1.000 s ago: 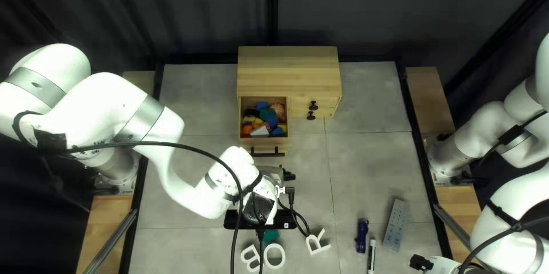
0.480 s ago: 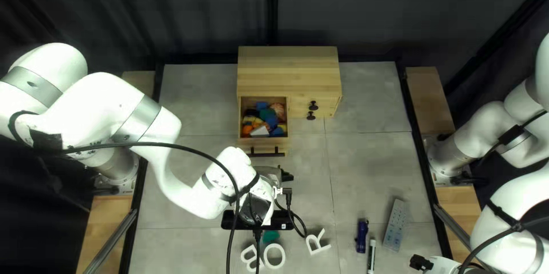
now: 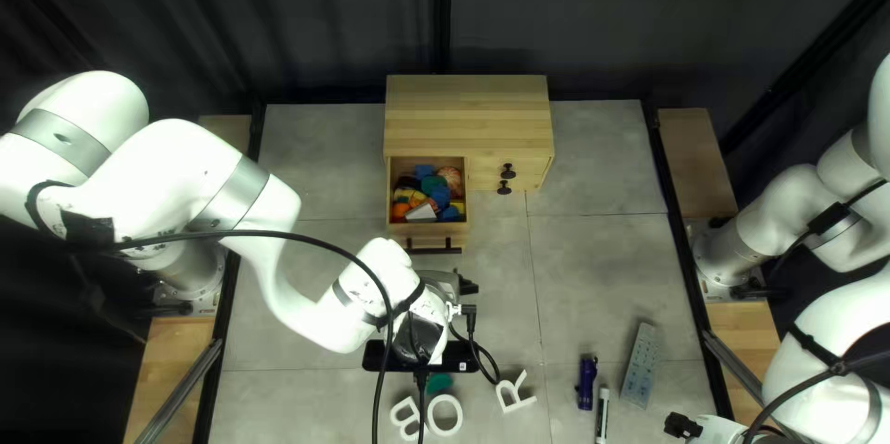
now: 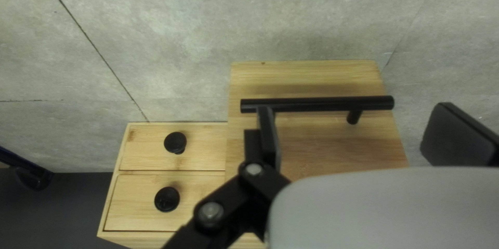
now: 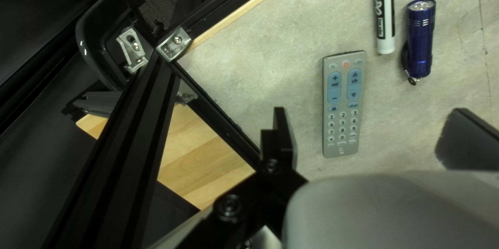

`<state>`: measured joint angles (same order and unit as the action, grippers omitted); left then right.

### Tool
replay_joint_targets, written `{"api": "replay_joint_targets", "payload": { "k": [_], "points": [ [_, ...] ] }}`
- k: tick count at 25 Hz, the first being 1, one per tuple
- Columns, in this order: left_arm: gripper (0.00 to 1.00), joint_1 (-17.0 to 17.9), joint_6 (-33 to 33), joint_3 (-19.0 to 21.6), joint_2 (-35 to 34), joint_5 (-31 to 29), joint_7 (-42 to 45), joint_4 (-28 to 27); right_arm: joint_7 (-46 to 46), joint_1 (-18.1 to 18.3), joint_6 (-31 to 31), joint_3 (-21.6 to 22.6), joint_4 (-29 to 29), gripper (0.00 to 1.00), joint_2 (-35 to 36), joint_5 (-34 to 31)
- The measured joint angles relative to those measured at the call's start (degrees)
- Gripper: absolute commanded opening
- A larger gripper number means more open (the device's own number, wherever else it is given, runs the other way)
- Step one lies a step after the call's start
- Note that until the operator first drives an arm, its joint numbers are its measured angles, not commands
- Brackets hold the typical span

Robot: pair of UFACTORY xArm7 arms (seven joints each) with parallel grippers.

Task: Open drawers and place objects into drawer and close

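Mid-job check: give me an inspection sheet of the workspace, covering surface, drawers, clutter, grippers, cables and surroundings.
Surface: grey, with seams; spills: nothing seen.
Job's things: cabinet's wide drawer open, colourful objects inside; both small drawers shut.
Clutter: flashlight, marker, remote control, white letters, teal item.
Left gripper: open, one finger close to the wide drawer's bar handle; contact unclear.
Right gripper: open, holding nothing.
Cables: black cable draped along left arm, another cable on right arm.
Surroundings: dark curtain behind table; people: nothing seen.
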<state>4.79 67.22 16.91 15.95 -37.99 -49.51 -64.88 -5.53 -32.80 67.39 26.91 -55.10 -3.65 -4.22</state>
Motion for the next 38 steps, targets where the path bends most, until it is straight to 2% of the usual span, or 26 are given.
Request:
{"api": "replay_joint_targets", "payload": {
  "k": [22,38],
  "points": [
    [1.0,-3.44,-4.51,-2.51,-0.56,0.43,1.5,3.1,0.0,0.0,0.0,0.0,0.0,1.0,0.0,0.0],
    [1.0,-4.93,-3.27,-4.07,-3.01,-0.67,0.93,4.15,0.0,0.0,0.0,0.0,0.0,1.0,0.0,0.0]
  ]
}}
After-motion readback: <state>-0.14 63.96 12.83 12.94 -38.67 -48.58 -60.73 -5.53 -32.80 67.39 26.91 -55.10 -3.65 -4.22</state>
